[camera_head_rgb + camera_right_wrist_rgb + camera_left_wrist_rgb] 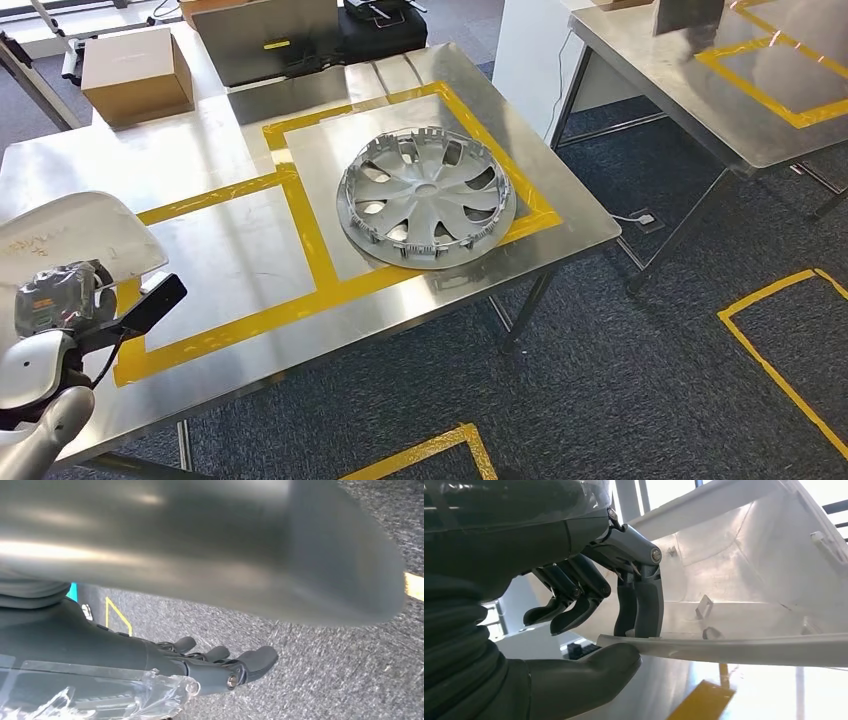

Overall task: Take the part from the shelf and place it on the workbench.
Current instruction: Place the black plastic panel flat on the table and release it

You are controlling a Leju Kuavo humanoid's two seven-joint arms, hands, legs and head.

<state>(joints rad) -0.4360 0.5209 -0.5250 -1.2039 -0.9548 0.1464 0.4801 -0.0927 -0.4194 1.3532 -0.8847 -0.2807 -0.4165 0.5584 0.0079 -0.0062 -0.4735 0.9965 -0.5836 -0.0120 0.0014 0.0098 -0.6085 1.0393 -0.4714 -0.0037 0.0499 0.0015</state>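
L hand (589, 630) grips the part (744, 600), a white/pale moulded plastic panel. In the L wrist view the thumb (589, 675) sits under the panel's thin edge and the dark fingers (644, 605) press down on it from the other side, so the edge is pinched between them; other fingers (569, 610) curl just beside, not clearly touching. From the pinch point the panel's edge runs away from the fingers as one long straight lip, so its long axis goes outward from the hand, and the concave inner face with small clips and ribs opens toward the fingers' side.

Head view: part (70, 235) shows as a broad white rounded shell at the near-left corner of the workbench (230, 250), above the L wrist (60, 300), convex side up. Can't tell if it touches the benchtop or hangs just over it. It lies over the left end of the yellow tape frame (300, 240).

Well apart from the fingers, across the bench, a silver hubcap (428, 196) lies flat inside the far tape rectangle. Cardboard box (135, 72) sits at the far-left bench edge. A second steel table (720, 80) w/ yellow tape stands beyond, over blue-grey carpet (620, 380).

R hand (230, 667) hangs over carpet in the R wrist view: fingers gently curled, a bit apart, nothing in them. A blurred grey body part fills the area above it.
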